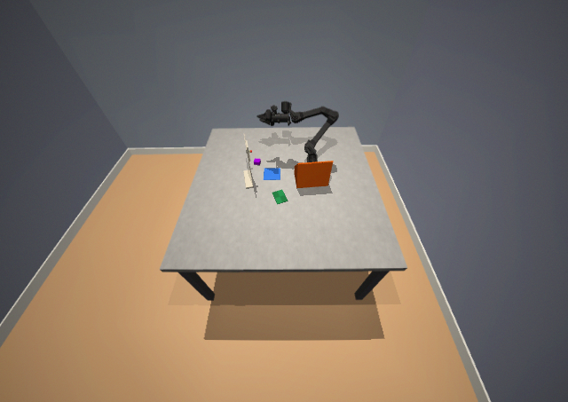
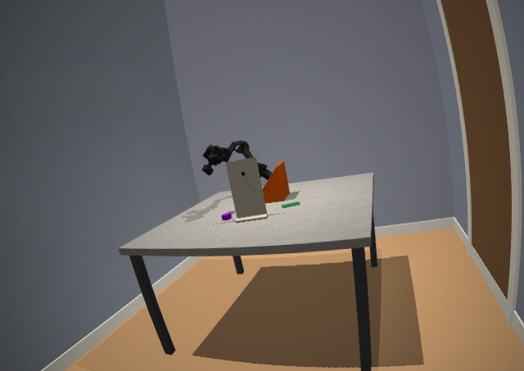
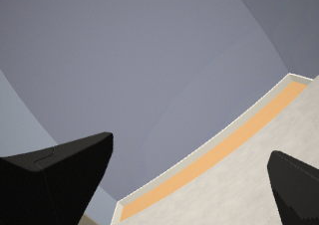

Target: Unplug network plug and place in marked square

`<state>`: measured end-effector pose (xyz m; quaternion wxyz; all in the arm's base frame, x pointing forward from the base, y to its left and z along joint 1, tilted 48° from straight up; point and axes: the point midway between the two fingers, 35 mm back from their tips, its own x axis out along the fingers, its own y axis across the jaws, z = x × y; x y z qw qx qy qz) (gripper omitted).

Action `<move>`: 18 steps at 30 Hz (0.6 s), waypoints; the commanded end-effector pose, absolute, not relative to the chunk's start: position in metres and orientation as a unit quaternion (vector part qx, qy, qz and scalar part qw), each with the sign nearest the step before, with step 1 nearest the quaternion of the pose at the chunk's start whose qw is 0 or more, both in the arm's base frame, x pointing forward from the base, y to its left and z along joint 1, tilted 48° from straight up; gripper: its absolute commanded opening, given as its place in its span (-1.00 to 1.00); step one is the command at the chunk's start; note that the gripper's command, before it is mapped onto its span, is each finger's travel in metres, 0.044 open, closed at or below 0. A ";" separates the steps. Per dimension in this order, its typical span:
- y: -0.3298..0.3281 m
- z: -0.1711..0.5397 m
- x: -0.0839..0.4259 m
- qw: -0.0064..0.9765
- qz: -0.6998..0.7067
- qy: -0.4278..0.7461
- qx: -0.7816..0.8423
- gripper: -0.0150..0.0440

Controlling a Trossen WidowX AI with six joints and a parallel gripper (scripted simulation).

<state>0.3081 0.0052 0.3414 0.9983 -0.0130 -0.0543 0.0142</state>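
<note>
Above the far edge of the worktop [image 1: 284,232], just over centre in the top view, the one arm [image 1: 320,127] holds its jaws high and released, grasping nothing, with the gripper [image 1: 262,116] pointing toward the left of the frame and well apart from everything below. In the wrist view the two dark fingers stand wide at the lower corners, with only wall, a strip of floor and the worktop's corner between them. One upright panel [image 2: 247,187] stands left of centre on a pale base; in the exterior view a small dark socket [image 2: 243,173] shows near its top. The plug cannot be made out clearly; a tiny red spot [image 1: 250,151] sits at the panel's face in the top view. One purple block [image 1: 257,161] lies just beside the panel, one blue square [image 1: 272,173] lies between the panel and one orange wedge [image 1: 313,174], and one green square [image 1: 280,197] lies nearer the frame's bottom. Broad bare worktop runs from these things toward the near edge and the right edge.
</note>
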 end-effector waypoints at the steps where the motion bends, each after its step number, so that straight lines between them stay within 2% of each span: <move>1: 0.006 0.340 0.308 0.998 0.015 -0.053 -0.011 0.78; 9: 0.021 0.292 0.302 0.996 0.059 -0.005 0.067 0.06; 18: 0.040 0.233 0.288 0.979 0.102 0.062 0.164 0.04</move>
